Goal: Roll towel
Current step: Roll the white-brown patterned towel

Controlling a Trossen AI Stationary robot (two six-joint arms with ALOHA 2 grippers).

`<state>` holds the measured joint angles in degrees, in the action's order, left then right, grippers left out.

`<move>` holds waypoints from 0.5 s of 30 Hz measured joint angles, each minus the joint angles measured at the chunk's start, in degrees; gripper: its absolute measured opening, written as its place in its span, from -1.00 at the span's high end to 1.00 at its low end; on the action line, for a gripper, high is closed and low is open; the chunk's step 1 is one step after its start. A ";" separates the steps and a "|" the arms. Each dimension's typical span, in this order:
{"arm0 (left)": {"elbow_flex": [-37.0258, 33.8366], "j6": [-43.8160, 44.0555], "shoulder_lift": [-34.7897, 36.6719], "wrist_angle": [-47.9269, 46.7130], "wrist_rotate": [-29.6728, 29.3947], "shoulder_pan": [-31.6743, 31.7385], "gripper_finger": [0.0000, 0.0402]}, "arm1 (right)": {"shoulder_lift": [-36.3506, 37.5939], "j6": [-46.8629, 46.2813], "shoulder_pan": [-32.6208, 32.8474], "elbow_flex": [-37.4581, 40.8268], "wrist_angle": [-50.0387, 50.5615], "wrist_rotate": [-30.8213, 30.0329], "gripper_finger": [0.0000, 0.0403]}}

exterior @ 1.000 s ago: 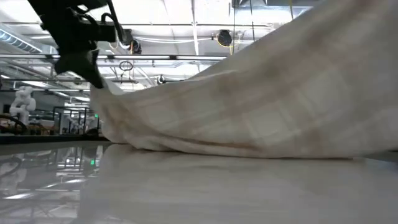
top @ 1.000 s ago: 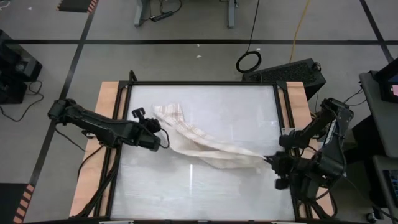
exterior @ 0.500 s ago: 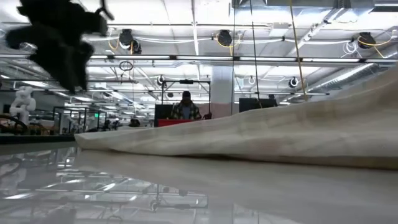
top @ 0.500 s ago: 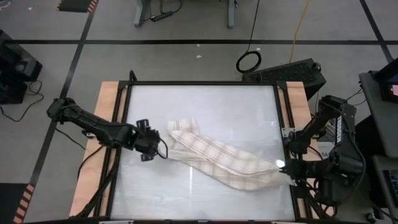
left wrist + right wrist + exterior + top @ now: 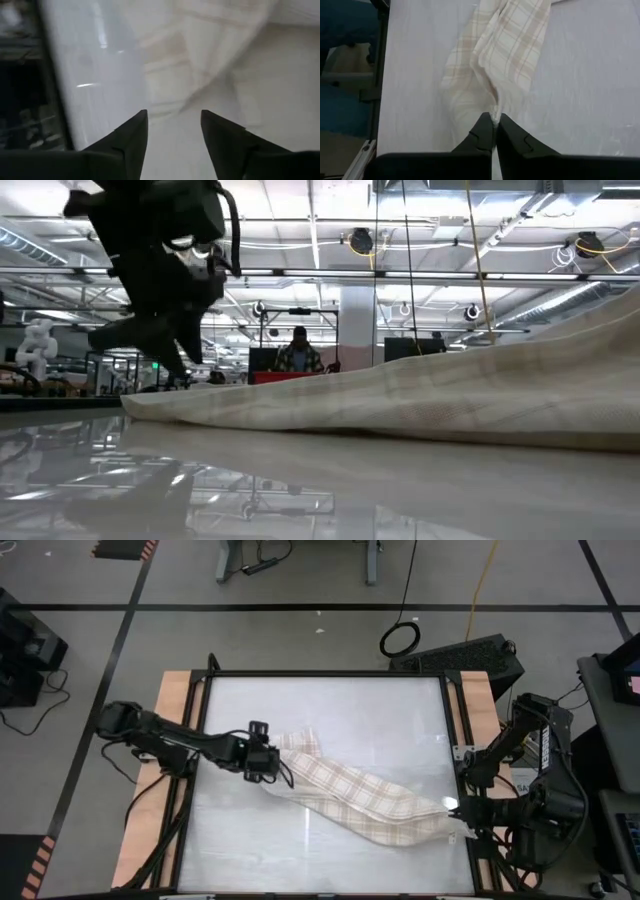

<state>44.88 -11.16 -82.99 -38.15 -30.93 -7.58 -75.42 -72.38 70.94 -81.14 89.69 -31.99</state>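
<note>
— Where do the claws stand?

— The right gripper (image 5: pixel 494 131) has its dark fingers pressed together on a corner of the soft cream-white towel with tan-brown plaid stripes (image 5: pixel 350 795), at the bench's right edge, toward the near right corner. The left gripper (image 5: pixel 174 127) is spread, nothing between its fingers — it hangs just beside the towel's other end, left of the bench's middle.

— And the towel itself?

— It lies in a long, loosely bunched band on the glossy white bench top (image 5: pixel 330 705), running slantwise from left of centre down to that right-hand corner. One end is fanned a little wider; the pinched end narrows to a point.

— So how far along is the rolling?

— I'd judge barely begun. The cloth is stretched and crumpled, neither flat nor wound; no coil shows anywhere. Spreading or straightening it, then turning it over itself, all seems still to come.

— What is it like to handle?

— Thin and limp, by the soft folds and drooping ridges; the bench under it is smooth and reflective, so it probably slides easily.
</note>
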 joint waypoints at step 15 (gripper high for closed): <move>1.95 -7.02 -3.90 3.02 -2.54 3.98 0.93 | -0.02 2.67 0.00 0.00 -0.46 -3.10 1.00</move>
<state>46.83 -18.18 -86.90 -35.13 -33.48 -3.60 -75.44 -69.71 70.94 -81.14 89.23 -35.09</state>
